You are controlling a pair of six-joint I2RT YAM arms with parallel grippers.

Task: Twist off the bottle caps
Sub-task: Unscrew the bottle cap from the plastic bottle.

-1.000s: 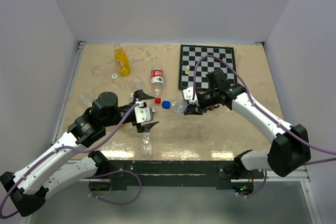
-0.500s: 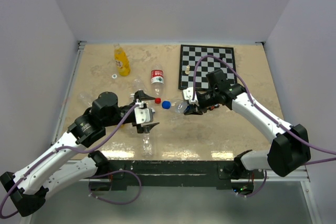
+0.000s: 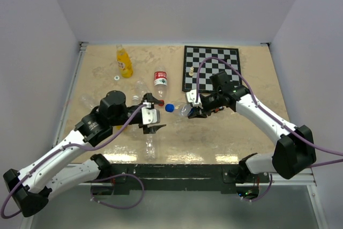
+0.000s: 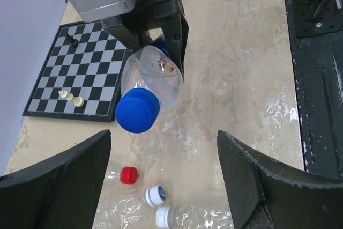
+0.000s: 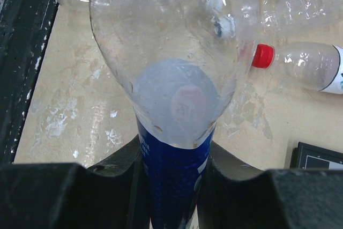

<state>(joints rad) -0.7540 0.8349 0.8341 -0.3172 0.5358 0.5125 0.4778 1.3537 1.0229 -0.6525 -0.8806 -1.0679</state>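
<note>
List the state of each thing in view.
blue cap, on the clear bottle's neck, untouched
clear bottle, held sideways above the table
right gripper, shut on the clear bottle
left gripper, open, facing the blue cap, apart
red-capped bottle, lying on table, capped

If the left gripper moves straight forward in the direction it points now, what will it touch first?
Most likely the blue cap on the clear bottle that the right gripper holds. It sits ahead, between the open fingers of the left gripper. Depth is hard to judge.
</note>
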